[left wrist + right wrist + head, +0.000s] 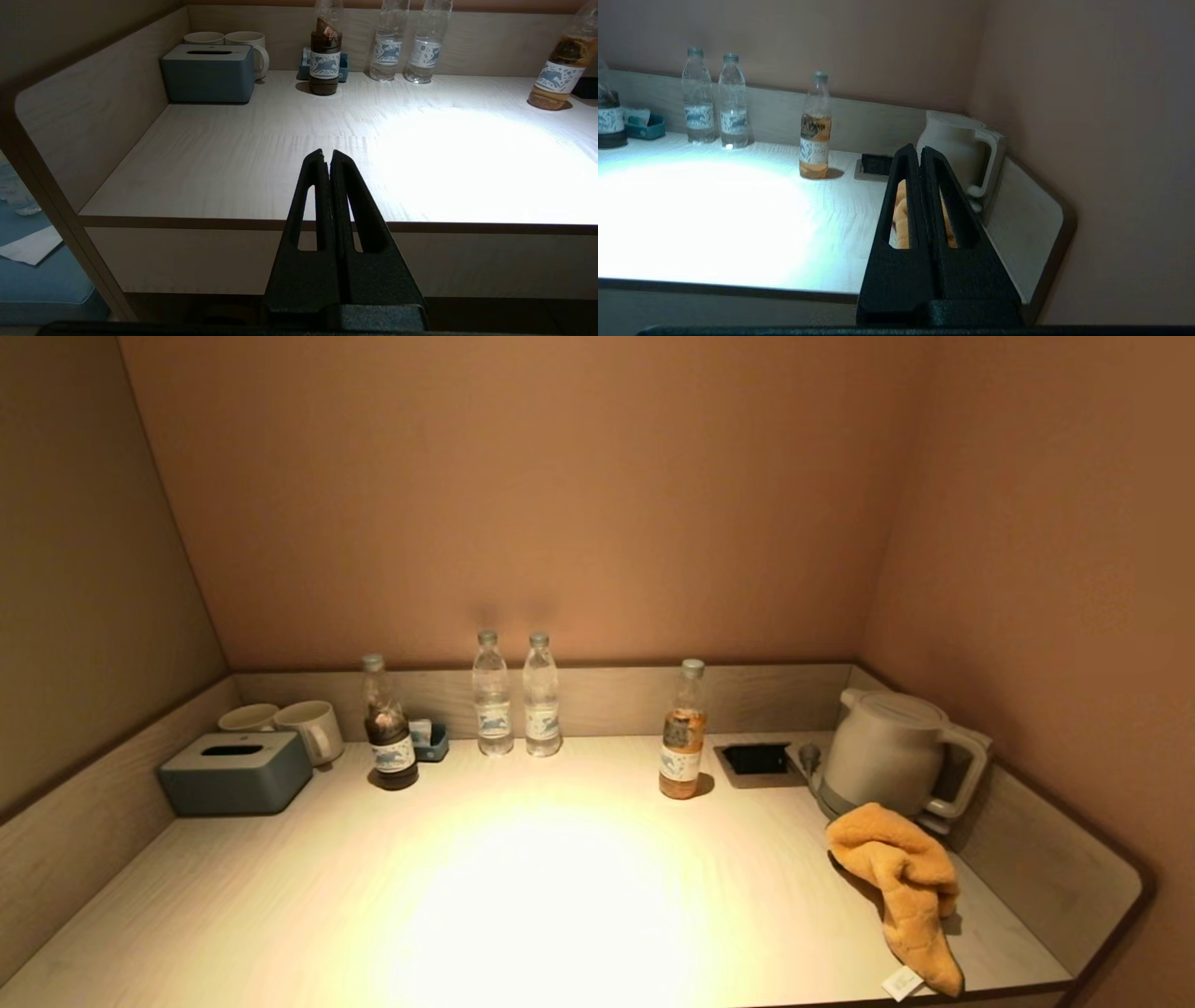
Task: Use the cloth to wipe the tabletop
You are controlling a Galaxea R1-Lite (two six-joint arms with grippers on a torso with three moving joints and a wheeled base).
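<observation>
Cloth (901, 887): lies crumpled at the right front corner of the tabletop (523, 887), just in front of the kettle (892, 756); nothing holds it.
Right gripper (923, 154): fingers pressed together, empty, short of the front edge, aimed at the cloth.
Left gripper (327, 156): fingers together, empty, parked off the front edge.
Progress: wiping appears finished; the cloth has been let go and nothing remains.

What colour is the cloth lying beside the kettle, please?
Orange-yellow; the cloth shows best in the head view.
</observation>
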